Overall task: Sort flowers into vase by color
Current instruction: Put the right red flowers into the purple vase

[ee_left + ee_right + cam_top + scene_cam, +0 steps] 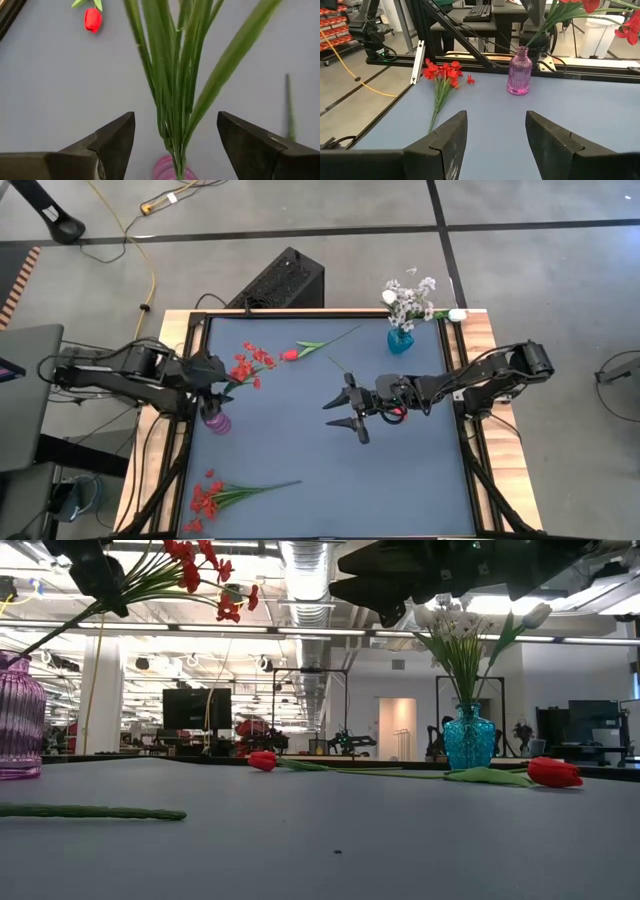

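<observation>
A spray of small red blossoms (250, 365) stands with its green stems (172, 75) in the purple vase (217, 421) at the table's left. My left gripper (175, 130) hovers above that vase, open, one finger on either side of the stems and clear of them. A red tulip (290, 355) lies on the table's far half. A second red tulip (553, 772) lies under my right arm. Another red spray (210, 498) lies at the near left. My right gripper (347, 418) hangs open over the table's middle with nothing in it. White flowers (410, 298) stand in the blue vase (400, 340) at the far right.
A black box (280, 280) sits on the floor beyond the table's far edge. The table's wooden rim (480, 360) runs down both sides. Bare grey tabletop (390, 480) lies near and right of centre.
</observation>
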Available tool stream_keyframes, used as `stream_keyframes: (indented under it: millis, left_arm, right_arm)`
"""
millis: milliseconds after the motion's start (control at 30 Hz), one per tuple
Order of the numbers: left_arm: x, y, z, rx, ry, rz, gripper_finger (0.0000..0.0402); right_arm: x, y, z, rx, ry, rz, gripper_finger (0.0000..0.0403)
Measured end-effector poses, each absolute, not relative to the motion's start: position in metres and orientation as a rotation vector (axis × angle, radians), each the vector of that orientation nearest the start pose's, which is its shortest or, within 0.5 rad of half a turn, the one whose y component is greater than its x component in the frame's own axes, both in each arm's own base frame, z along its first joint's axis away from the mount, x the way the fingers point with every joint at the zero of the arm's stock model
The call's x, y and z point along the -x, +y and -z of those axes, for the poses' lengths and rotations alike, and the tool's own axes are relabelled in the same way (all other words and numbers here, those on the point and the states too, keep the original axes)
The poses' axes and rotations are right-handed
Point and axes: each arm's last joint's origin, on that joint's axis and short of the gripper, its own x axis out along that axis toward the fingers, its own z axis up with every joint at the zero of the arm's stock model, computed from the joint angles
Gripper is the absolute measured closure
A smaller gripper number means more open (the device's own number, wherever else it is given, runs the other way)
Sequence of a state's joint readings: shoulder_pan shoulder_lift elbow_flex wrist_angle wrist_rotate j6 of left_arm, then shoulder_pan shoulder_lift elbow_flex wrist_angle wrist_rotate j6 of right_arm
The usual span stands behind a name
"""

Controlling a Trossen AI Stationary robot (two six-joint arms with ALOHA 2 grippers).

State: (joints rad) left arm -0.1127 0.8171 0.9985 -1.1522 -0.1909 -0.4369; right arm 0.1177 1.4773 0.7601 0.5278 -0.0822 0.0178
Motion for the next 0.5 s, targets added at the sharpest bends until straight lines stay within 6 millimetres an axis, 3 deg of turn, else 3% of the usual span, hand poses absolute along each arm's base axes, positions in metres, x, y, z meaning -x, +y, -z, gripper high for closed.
stream_keyframes:
  millis: [300, 500]
  left_arm:
    - [-0.143, -0.009, -0.312, 0.126, 0.973, -0.298, 0.0132]
    - [-0.14, -0.008, -0.317, 0.102, 0.919, -0.298, 0.0155]
  right_arm:
    - [-0.312, 0.039, -0.232, -0.012, 0.191, -0.197, 0.0176]
    - [-0.312, 0.039, -0.232, -0.013, 0.191, -0.197, 0.0176]
